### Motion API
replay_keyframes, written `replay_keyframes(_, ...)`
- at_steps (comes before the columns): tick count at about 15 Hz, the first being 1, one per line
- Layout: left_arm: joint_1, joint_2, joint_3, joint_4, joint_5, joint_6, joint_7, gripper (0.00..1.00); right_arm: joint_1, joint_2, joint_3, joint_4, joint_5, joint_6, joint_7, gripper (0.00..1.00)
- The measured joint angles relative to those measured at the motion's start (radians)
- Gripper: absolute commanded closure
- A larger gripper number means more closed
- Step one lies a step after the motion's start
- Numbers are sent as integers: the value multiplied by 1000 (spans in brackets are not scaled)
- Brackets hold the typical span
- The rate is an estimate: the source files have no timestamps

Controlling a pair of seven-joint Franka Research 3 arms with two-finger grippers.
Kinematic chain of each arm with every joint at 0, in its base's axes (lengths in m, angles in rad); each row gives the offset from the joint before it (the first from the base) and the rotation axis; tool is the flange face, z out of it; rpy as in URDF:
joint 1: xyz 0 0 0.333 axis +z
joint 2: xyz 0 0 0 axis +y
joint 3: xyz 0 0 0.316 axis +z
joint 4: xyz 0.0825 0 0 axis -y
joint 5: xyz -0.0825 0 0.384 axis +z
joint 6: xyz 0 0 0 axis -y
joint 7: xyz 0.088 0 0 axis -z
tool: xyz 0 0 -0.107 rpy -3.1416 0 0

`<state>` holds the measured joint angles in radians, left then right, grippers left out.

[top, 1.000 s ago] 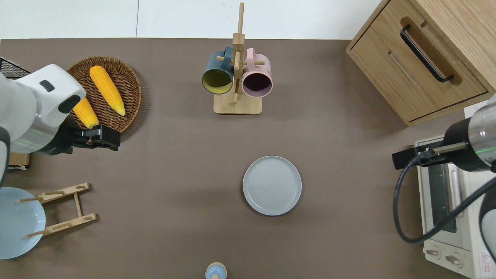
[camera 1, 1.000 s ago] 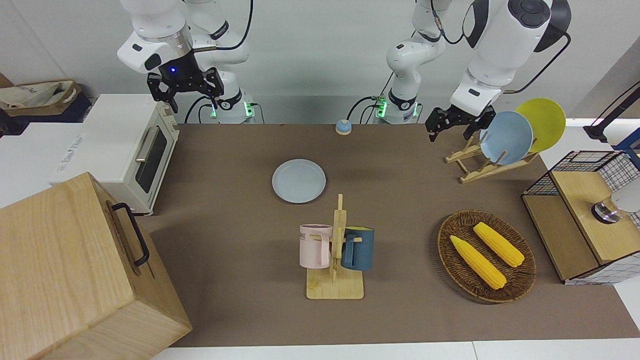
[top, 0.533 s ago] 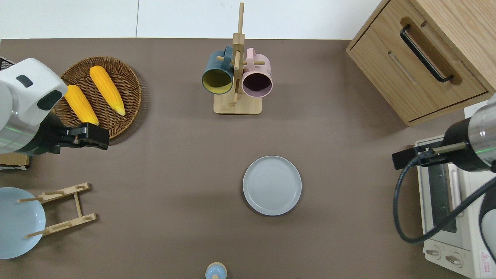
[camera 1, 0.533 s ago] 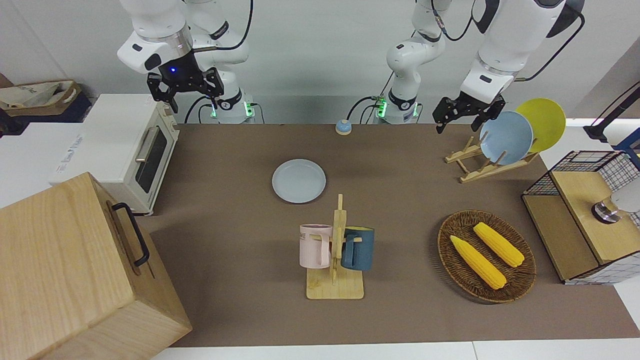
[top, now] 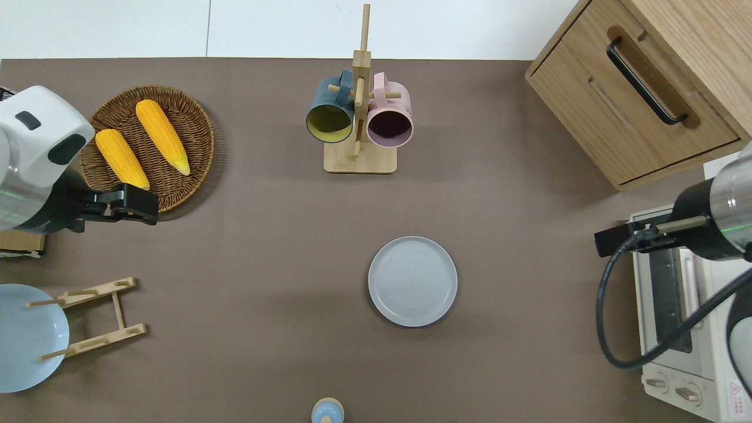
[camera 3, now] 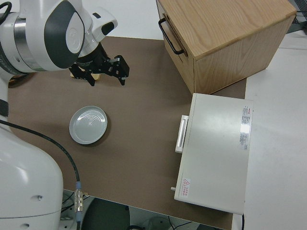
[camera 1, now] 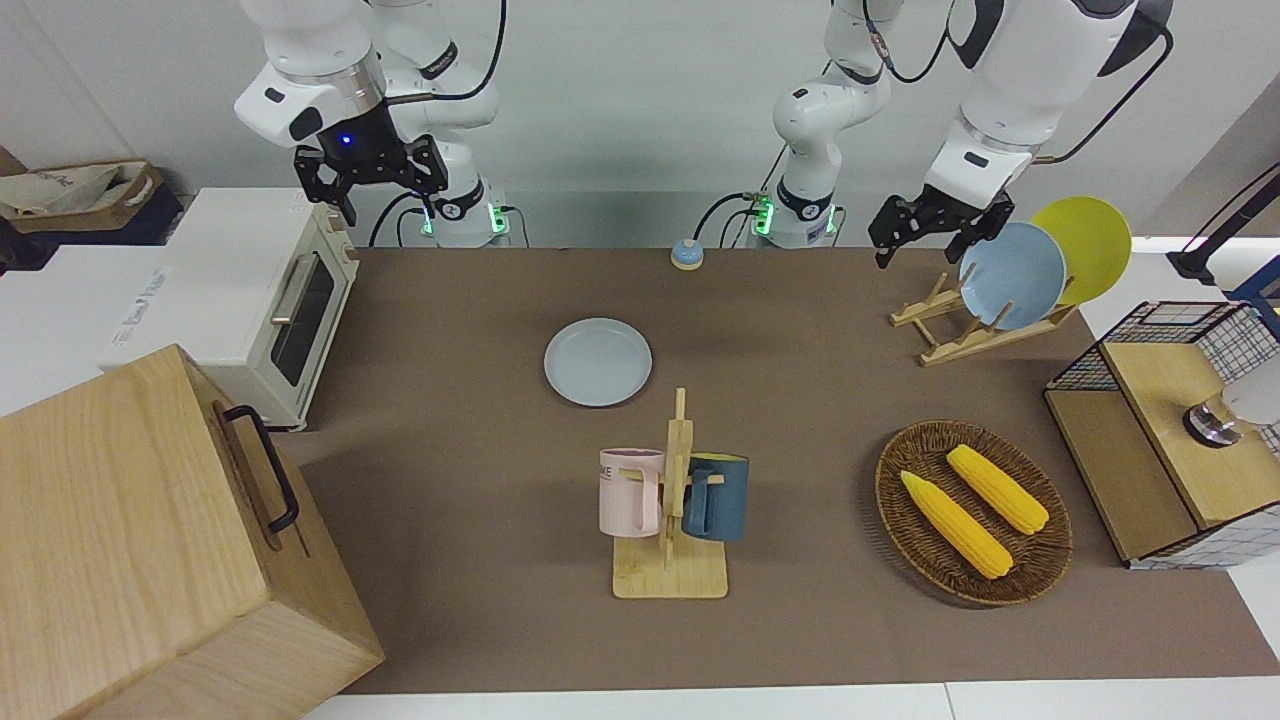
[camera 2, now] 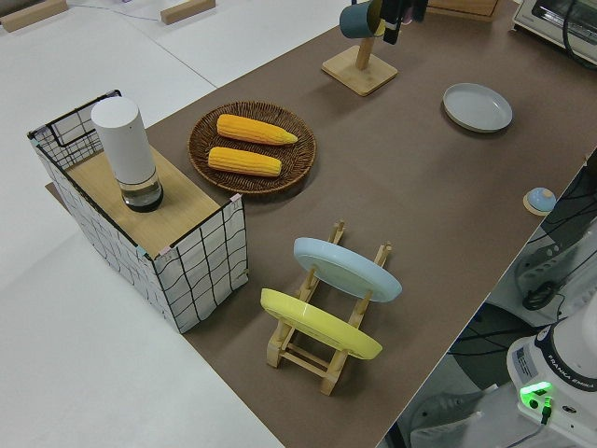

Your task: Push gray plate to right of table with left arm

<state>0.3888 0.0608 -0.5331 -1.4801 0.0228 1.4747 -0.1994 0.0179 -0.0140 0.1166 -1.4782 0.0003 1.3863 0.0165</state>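
Note:
The gray plate (camera 1: 597, 362) lies flat on the brown table (camera 1: 480, 500) near its middle, closer to the robots than the mug rack; it also shows in the overhead view (top: 412, 281), the left side view (camera 2: 477, 106) and the right side view (camera 3: 88, 124). My left gripper (camera 1: 925, 238) is open and empty, up in the air. In the overhead view it (top: 150, 205) is over the table beside the wicker basket, well apart from the plate, toward the left arm's end. My right gripper (camera 1: 370, 192) is open and parked.
A mug rack (top: 358, 117) holds a dark blue and a pink mug. A wicker basket (top: 194, 147) holds two corn cobs. A dish rack (camera 1: 960, 335) carries a bluer plate (camera 1: 1012, 275) and a yellow plate (camera 1: 1090, 245). A toaster oven (camera 1: 260, 300), wooden cabinet (camera 1: 150, 540), wire-sided box (camera 1: 1160, 440) and small blue bell (camera 1: 686, 254) stand around.
My left gripper has risen a little and drawn back toward the left arm's end of the table, uncovering the corn. The gray plate and the right arm have not moved.

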Motion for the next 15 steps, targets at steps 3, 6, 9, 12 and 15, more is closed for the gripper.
replay_keyframes(3,-199,0,226,13,0,0,5,5,0,0,0,0,0,0,0,17)
replay_keyframes(6,-328,-2,349,21,0,0,5,2,0,0,0,0,0,0,0,17)
replay_keyframes(9,-390,-10,413,22,-1,0,5,2,0,0,0,0,0,0,0,17)
replay_keyframes(12,-401,-14,431,22,-3,0,5,2,0,0,0,0,0,0,0,17)
replay_keyframes(15,-402,-14,434,22,-3,0,5,2,0,0,0,0,0,0,0,17)
